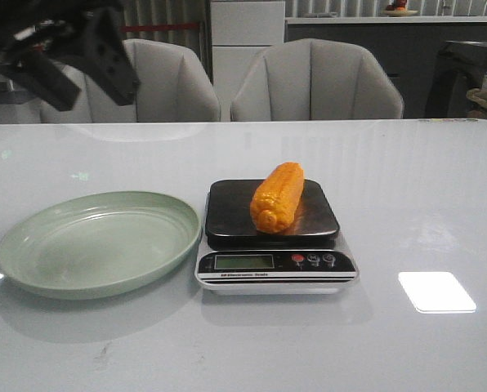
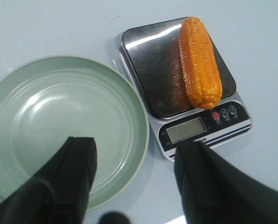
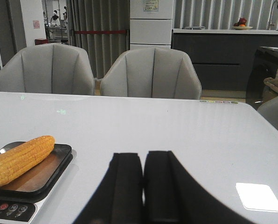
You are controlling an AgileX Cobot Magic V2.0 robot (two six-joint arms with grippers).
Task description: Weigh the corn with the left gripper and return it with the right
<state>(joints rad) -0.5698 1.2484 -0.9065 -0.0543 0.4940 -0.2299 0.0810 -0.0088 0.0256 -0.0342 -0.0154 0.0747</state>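
Observation:
The corn (image 1: 278, 197) lies on the black platform of the scale (image 1: 227, 220) at the table's middle, towards the platform's right side. It also shows in the left wrist view (image 2: 200, 61) and the right wrist view (image 3: 18, 159). My left gripper (image 1: 80, 51) hangs high at the far left, above the plate side; its fingers (image 2: 78, 158) stand wide apart and hold nothing. My right gripper (image 3: 143, 161) is shut and empty, high over the table to the right of the scale. It does not show in the front view.
A pale green plate (image 1: 31, 245) sits left of the scale, with nothing on it. Two grey chairs (image 1: 317, 82) stand behind the table's far edge. A bright light patch (image 1: 436, 291) lies on the table at the right front.

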